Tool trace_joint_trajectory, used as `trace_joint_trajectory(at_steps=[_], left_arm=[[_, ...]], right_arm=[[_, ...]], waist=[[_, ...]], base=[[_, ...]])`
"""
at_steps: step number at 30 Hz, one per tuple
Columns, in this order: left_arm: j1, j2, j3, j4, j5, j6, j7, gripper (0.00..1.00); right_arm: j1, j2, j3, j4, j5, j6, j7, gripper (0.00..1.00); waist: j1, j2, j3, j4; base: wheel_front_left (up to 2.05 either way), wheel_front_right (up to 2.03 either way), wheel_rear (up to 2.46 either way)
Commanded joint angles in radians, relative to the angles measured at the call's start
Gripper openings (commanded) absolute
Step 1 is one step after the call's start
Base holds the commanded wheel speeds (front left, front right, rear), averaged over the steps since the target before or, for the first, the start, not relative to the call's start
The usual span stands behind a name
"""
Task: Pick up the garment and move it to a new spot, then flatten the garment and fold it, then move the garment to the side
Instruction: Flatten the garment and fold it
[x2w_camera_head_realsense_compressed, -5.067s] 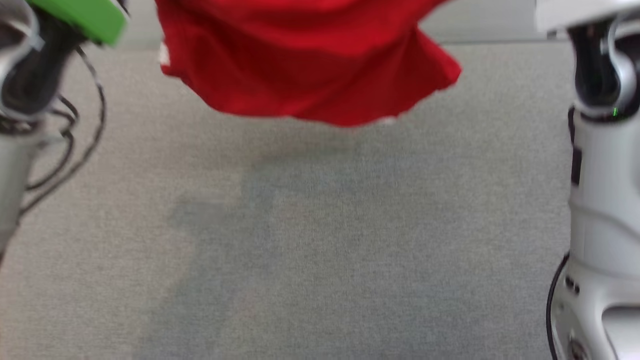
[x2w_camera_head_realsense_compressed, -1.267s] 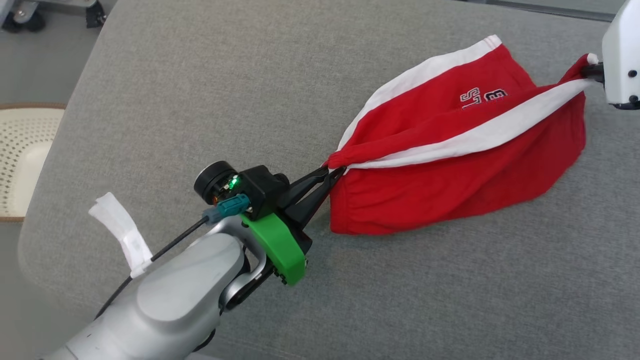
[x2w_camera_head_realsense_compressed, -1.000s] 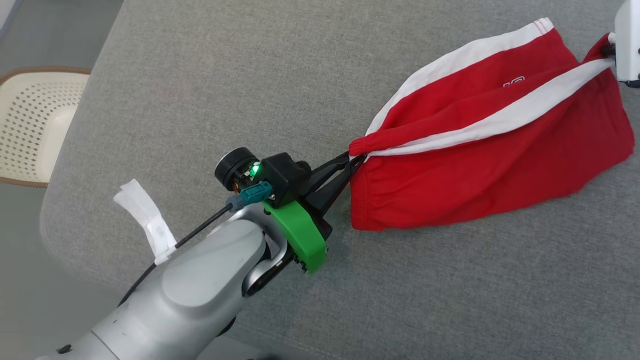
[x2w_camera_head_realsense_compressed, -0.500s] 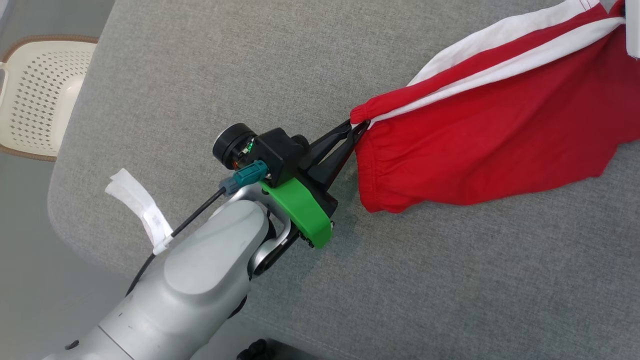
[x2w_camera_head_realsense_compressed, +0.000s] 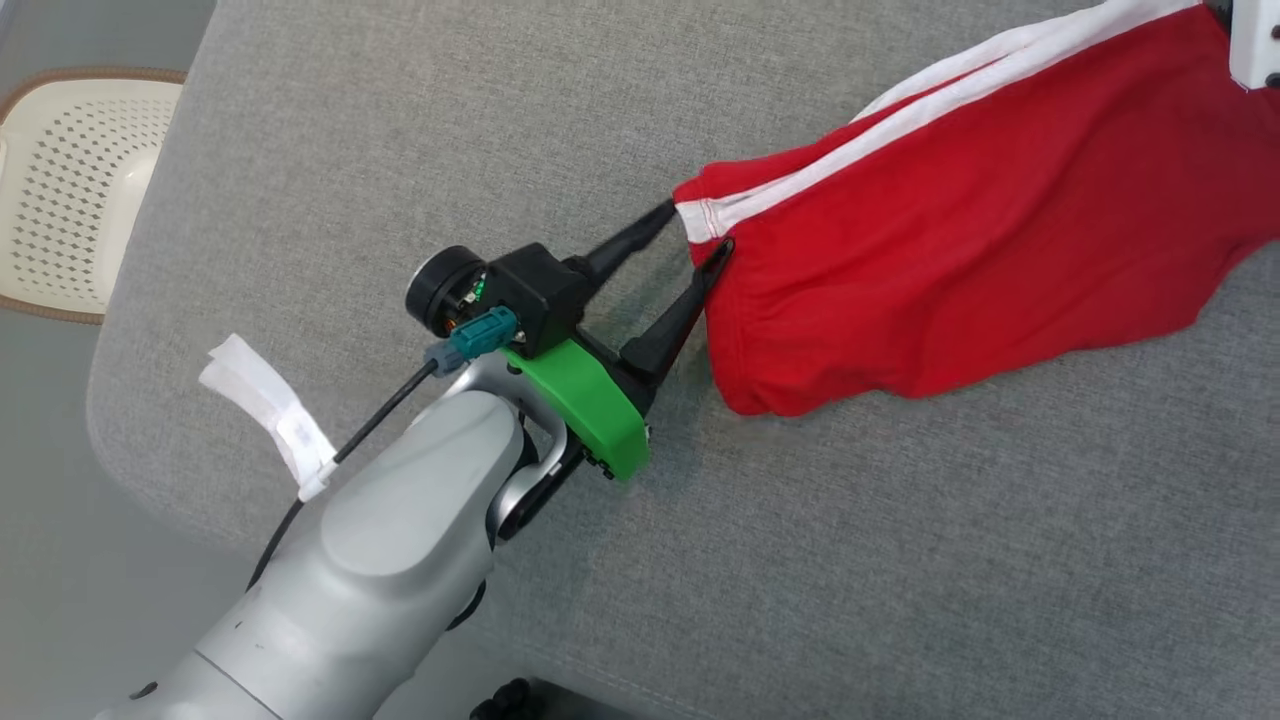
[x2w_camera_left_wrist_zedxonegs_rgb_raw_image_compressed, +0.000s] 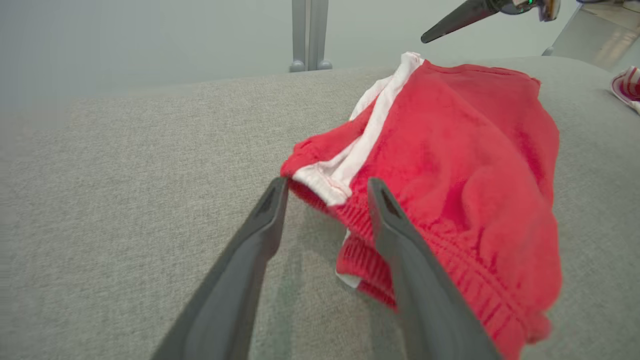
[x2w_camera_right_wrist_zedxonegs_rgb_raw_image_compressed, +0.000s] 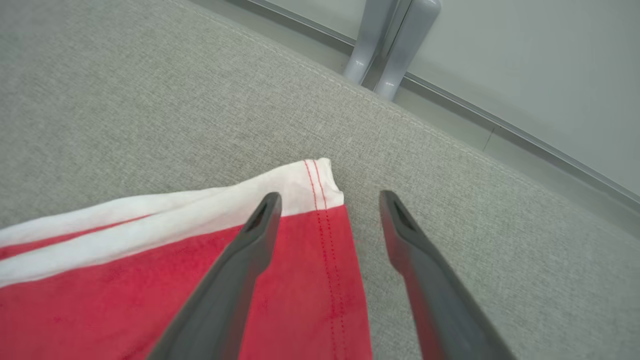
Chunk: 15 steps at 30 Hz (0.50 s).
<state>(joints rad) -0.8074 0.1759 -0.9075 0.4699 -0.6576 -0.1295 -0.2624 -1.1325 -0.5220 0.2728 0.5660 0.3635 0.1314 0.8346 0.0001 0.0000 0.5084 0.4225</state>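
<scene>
Left gripper (x2w_camera_head_realsense_compressed: 693, 231) just let go. 0.5 s ago its 2 dark fingers were pinched on the waistband corner; now they stand apart, with that corner lying loose between them on the grey upholstered surface (x2w_camera_head_realsense_compressed: 800, 560). The left wrist view shows the same: clear gap, cloth between the tips, nothing clamped.

Red fabric shorts with a white side stripe (x2w_camera_head_realsense_compressed: 980, 220) lie on the surface, stretched from the left gripper toward the upper right of the head view. The elastic waistband end is nearest and still humped and puckered, not flat.

Right gripper (x2w_camera_right_wrist_zedxonegs_rgb_raw_image_compressed: 330, 196) is also apart, sitting over the white-trimmed hem corner. 1 finger crosses above the hem, but the cloth lies flat under it with no pinch. 1.3 s ago that corner was held taut.

My read: the carry to the new spot looks done, with both ends dropped. Flatten comes next — the stripe side looks doubled over, so it needs spreading before any fold. Risk: soft cloth may drag and re-bunch if the fingers press and slide.

Far left, off the surface: cream perforated plastic basket (x2w_camera_head_realsense_compressed: 70, 190), not involved.
</scene>
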Motion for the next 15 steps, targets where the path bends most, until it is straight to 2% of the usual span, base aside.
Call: trace_joint_trajectory(at_steps=[1, 7, 11, 15], left_arm=[[0.009, 0.002, 0.016, 0.009, 0.017, -0.001, -0.003, 1.0], [0.04, -0.008, 0.115, 0.046, 0.072, 0.003, -0.002, 1.0], [0.076, -0.006, 0.218, 0.038, 0.106, 0.028, -0.002, 1.0], [0.138, 0.011, 0.31, -0.043, 0.212, 0.057, -0.001, 1.0]], right_arm=[[-0.005, -0.008, 0.017, 0.007, 0.001, -0.002, -0.017, 1.0], [0.034, 0.0, 0.04, 0.039, 0.028, -0.002, -0.171, 1.0], [0.092, 0.015, 0.061, 0.03, 0.054, -0.002, -0.336, 1.0], [0.174, 0.053, 0.043, 0.015, 0.104, -0.002, -0.539, 1.0]], waist=[[-0.0001, 0.0, -0.013, -0.011], [-0.0001, 0.0, -0.064, -0.045], [-0.0001, 0.0, -0.114, -0.077], [-0.0001, 0.0, -0.165, -0.118]], base=[[0.0, 0.0, 0.0], [0.0, 0.0, 0.0], [0.0, 0.0, 0.0], [0.0, 0.0, 0.0]])
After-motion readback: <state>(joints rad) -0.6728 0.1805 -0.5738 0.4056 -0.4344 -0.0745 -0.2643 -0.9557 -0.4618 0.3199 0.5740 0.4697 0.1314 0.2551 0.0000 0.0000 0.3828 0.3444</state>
